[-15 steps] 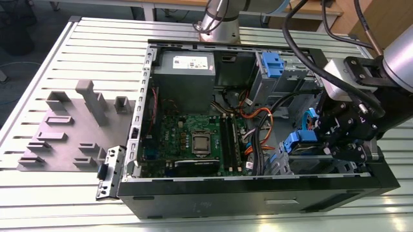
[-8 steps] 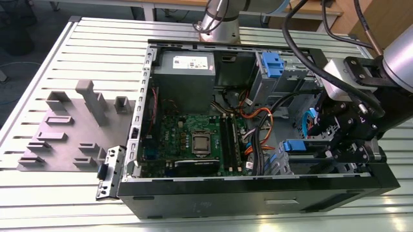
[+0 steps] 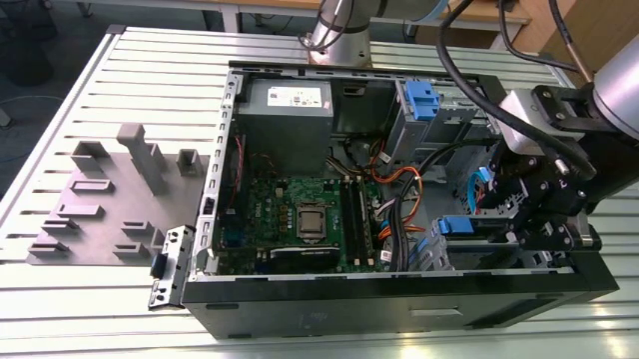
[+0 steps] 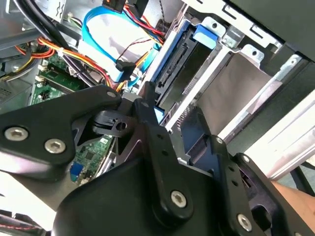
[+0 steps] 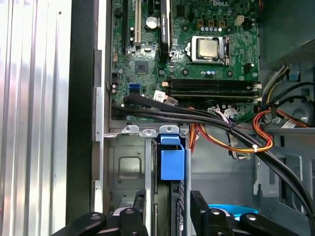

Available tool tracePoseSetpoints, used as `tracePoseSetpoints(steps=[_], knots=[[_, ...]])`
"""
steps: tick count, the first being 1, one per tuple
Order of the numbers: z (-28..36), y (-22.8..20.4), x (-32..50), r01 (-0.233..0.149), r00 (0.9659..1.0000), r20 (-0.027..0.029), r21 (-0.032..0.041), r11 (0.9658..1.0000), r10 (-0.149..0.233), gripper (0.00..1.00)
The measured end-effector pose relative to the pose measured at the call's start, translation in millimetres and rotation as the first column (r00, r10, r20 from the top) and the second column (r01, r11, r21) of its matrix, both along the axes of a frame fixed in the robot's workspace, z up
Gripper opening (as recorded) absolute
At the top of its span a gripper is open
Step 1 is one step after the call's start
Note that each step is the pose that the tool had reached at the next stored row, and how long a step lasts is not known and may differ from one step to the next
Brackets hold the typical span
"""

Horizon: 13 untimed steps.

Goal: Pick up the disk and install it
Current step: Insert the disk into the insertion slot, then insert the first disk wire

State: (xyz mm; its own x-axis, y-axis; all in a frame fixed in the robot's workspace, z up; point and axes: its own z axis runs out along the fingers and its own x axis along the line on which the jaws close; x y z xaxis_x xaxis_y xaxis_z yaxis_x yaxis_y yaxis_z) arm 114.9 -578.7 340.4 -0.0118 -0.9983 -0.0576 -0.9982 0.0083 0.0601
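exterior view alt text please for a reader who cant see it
A robot arm's black gripper reaches into an open computer case on a slatted metal table, at the blue-railed disk on the exterior view's right. The green motherboard lies exposed.

Matt black links on the gripper (image 4: 169, 107), bright steel bolts set in them; glossy blue plastic rail on the disk (image 5: 172, 164); bare, dull grey sheet-metal drive cage (image 5: 123, 167); smooth black rubbery cables (image 5: 197, 115); ribbed, shiny aluminium table (image 3: 120, 82).
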Motion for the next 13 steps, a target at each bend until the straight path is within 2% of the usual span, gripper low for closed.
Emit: tracePoseSetpoints(steps=[5,13], knots=[[9.6,0.0,0.0,0.0,1.0,0.0,0.0015,1.0,0.0,0.48],[11.4,0.0,0.0,0.0,1.0,0.0,0.0014,1.0,0.0,0.48]])
